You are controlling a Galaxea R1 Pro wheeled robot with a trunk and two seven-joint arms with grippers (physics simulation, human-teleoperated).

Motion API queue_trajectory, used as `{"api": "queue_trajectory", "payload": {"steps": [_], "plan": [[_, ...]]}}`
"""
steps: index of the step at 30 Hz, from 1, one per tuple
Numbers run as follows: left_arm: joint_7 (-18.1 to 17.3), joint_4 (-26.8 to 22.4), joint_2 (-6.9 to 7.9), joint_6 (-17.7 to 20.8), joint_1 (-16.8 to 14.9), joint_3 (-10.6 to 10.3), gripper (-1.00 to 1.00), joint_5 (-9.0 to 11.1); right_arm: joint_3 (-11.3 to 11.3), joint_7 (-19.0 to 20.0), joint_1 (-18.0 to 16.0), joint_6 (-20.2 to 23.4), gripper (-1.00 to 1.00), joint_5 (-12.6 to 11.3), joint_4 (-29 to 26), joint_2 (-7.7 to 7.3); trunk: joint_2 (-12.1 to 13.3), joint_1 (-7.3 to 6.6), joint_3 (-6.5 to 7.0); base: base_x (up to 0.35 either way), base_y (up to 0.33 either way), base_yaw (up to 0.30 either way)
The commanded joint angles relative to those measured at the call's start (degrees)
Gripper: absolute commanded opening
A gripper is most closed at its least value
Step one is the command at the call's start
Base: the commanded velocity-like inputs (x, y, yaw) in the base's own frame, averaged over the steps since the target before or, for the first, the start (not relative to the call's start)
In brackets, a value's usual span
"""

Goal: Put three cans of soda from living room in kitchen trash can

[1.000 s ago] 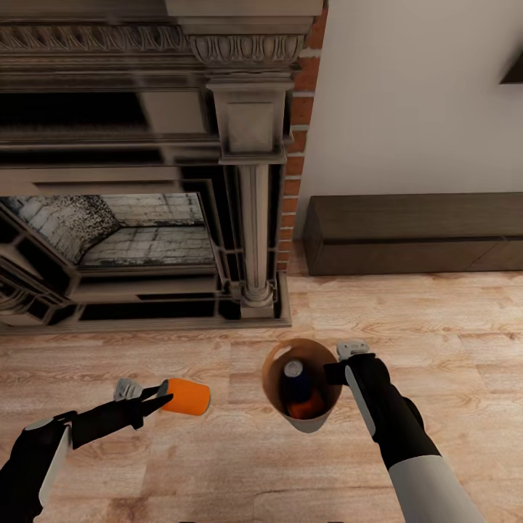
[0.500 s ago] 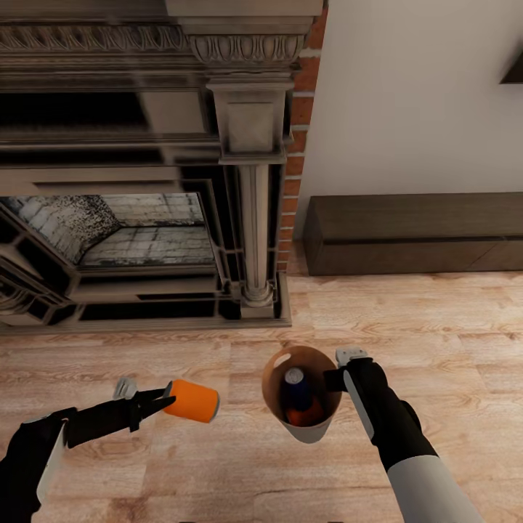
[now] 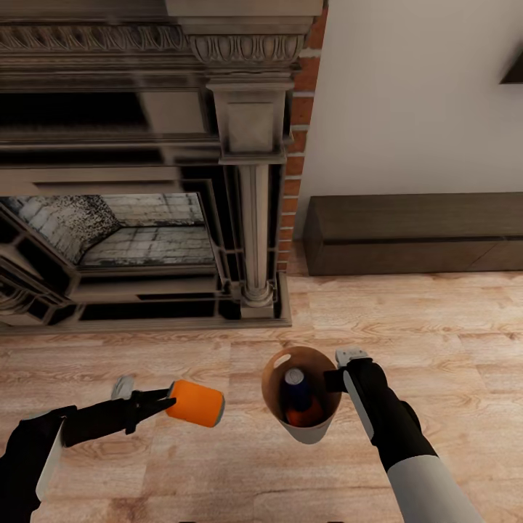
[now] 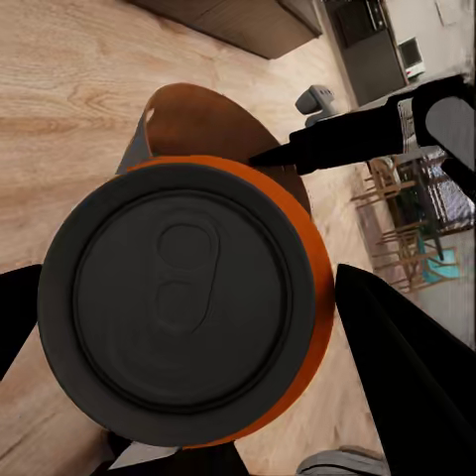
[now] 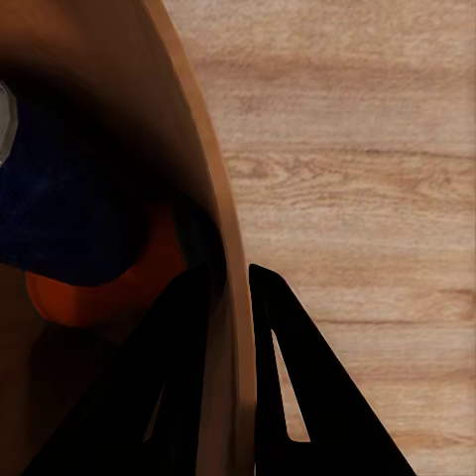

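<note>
Third can going in: my left jaws (image 3: 161, 402) pinch the orange can (image 3: 195, 403) sideways, in the air just beside the bin (image 3: 309, 432). My right jaws (image 3: 335, 378) are clamped on the bin's rim, holding it above the wood floor (image 3: 450, 341). A blue can (image 3: 294, 388) and another orange can (image 3: 305, 415) lie inside. Next I should carry mine over the mouth and let go.

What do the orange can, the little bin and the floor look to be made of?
Orange can: probably painted metal, with a dull grey pull-tab lid. Bin: smooth, pale outside, glossy brown inside, perhaps plastic or coated metal. Floor: wood planks, with visible grain and board seams.
</note>
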Motion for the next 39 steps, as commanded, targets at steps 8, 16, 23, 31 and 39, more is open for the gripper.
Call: {"api": "queue_trajectory", "payload": {"steps": [8,16,23,31,39], "plan": [[-1.85,0.08,-0.06,0.09,0.0,-0.23,-1.0,6.24,0.17,0.26,-0.01,-3.94,-1.0,-0.87,3.1,0.01,0.0,0.0,0.0,0.0,0.0,0.0],[-1.96,0.49,-1.11,0.02,0.0,-0.42,-1.0,7.48,2.39,0.35,-0.01,-5.96,-1.0,-0.89,5.29,0.01,0.0,0.0,0.0,0.0,0.0,0.0],[-1.99,0.6,-2.95,0.02,0.0,-0.65,-1.0,9.34,2.53,0.42,-0.01,-6.6,-1.0,-1.05,7.34,0.01,0.0,0.0,0.0,0.0,0.0,0.0],[-1.98,0.61,-5.36,0.02,0.0,-1.22,-1.0,9.9,2.71,0.42,-0.01,-10.72,-1.0,-1.13,12.24,0.01,0.0,0.0,0.0,0.0,0.0,0.0],[-1.99,0.6,-6.5,0.02,0.0,-2.29,-1.0,9.91,2.72,0.42,-0.01,-10.93,-1.0,-1.13,12.78,0.01,0.0,0.0,0.0,0.0,0.0,0.0]]}}
